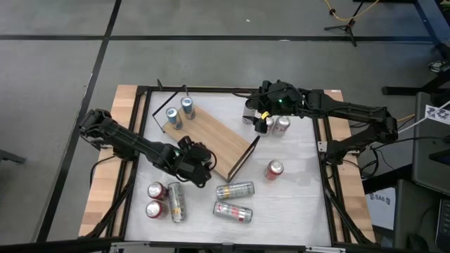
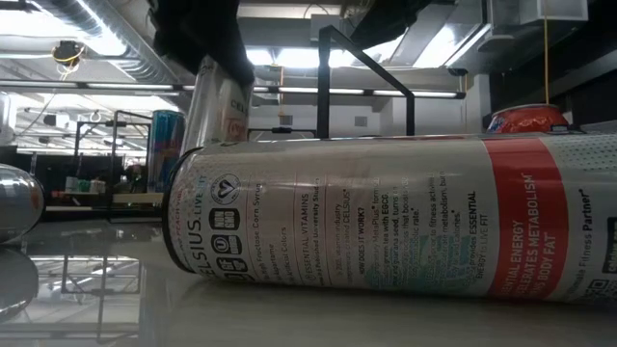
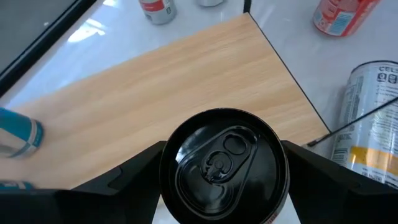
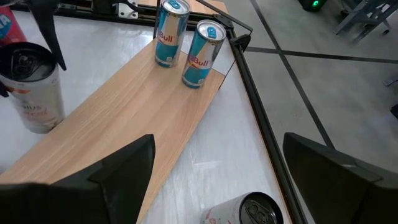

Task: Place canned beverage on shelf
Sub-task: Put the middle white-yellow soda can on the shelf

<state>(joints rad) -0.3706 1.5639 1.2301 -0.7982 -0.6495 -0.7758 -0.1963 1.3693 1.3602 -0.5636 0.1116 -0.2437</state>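
The shelf (image 1: pixel 211 140), a light wooden board on a thin black frame, lies slantwise mid-table. Two blue cans (image 1: pixel 172 116) (image 4: pixel 202 53) stand upright on its far left end. My left gripper (image 1: pixel 193 165) is at the shelf's near edge, shut on a pale can with a black top (image 3: pixel 224 165), which also shows in the right wrist view as the can (image 4: pixel 31 87). My right gripper (image 1: pixel 256 116) hangs open above the table's far right, fingers wide apart (image 4: pixel 211 180), holding nothing. My left gripper pinches the can's side wall just under its top rim (image 3: pixel 171 174), one finger (image 3: pixel 134 171) on each side. The fingers slant down from the table's near left. The can is roughly upright, top up; I cannot tell whether its base touches the board.
Three cans (image 1: pixel 276 125) stand below my right gripper, and one shows in the right wrist view (image 4: pixel 245 211). A red can (image 1: pixel 274 169) stands right of the shelf. Two long cans (image 1: pixel 234 190) (image 1: pixel 233 211) lie near the front; one fills the low view (image 2: pixel 386 222). Three more cans (image 1: pixel 165 200) sit front left.
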